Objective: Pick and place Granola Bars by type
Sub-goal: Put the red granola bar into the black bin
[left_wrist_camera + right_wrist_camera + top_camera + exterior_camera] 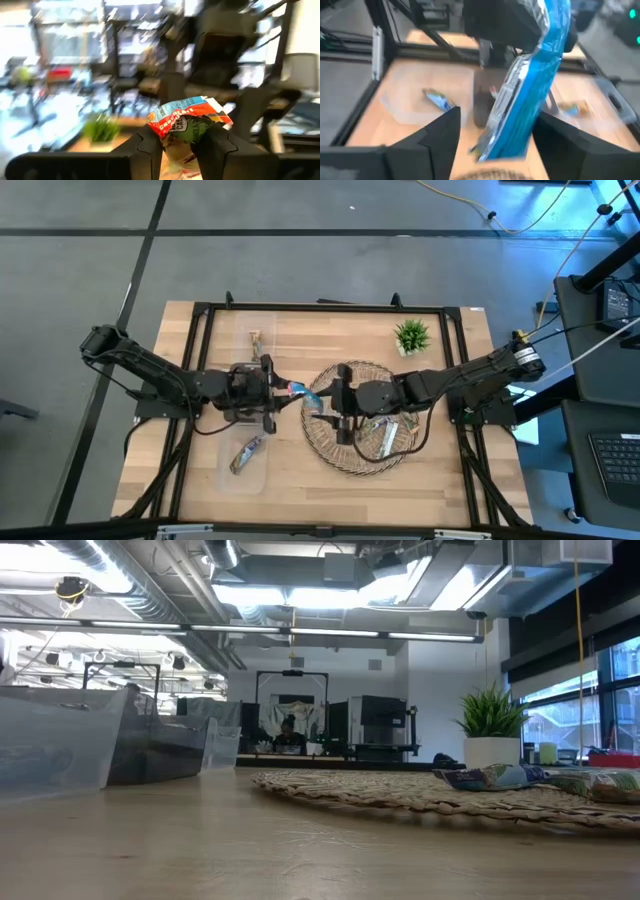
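One granola bar in a bright blue wrapper with a red patch point(300, 392) hangs in the air between my two grippers, over the table's middle. My left gripper point(278, 390) is shut on one end of it point(189, 122). My right gripper point(330, 400) is open; the bar's other end point(520, 115) stands between its fingers, with a gap on one side. Several more bars point(385, 432) lie on a round woven mat point(360, 455). One bar point(246, 453) lies in the near clear bin and one point(257, 340) in the far clear bin. My left gripper pinches the bar's end point(175, 135) between its two fingers, coming level from the table's left side. The printed end of the wrapper sticks out past the fingertips, and the bar is lifted clear of the table. Whether my right gripper's fingers touch the bar, I cannot tell.
A small potted plant point(411, 335) stands at the far right, behind the mat. Two clear plastic bins point(60, 750) stand on the left half of the table. A black frame runs around the table's edges point(200, 310). A person sits far off in the room point(289, 735).
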Controlling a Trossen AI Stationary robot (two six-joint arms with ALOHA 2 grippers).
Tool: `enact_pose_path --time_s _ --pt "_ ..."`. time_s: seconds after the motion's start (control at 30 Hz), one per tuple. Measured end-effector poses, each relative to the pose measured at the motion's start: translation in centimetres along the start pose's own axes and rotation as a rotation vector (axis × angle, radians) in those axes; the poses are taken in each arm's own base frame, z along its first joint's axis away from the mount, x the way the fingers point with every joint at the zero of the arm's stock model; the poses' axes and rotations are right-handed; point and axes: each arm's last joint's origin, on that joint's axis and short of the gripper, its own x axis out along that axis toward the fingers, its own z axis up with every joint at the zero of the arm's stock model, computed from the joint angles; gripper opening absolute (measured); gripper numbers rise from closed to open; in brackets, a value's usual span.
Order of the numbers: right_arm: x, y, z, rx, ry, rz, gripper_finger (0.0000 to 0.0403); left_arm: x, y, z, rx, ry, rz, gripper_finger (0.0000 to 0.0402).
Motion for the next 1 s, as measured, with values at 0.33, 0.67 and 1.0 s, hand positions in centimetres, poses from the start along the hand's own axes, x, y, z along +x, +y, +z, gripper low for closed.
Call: enact_pose_path --time_s 0.33,0.67,1.0 --pt "-1.7 -1.1 -1.4 0.097 0.191 -0.052 0.0270 -1.6 1.4 -1.1 -0.169 0.198 0.231 0.0087" --pt "-2.2 -1.4 -3.1 0.160 0.358 -0.108 0.0270 -4.3 3.7 -2.9 -0.418 0.449 0.409 0.0086" --pt "-2.2 -1.5 -3.1 0.155 0.365 -0.113 0.0270 -5.3 5.2 -5.2 -0.528 0.705 0.524 0.0078"
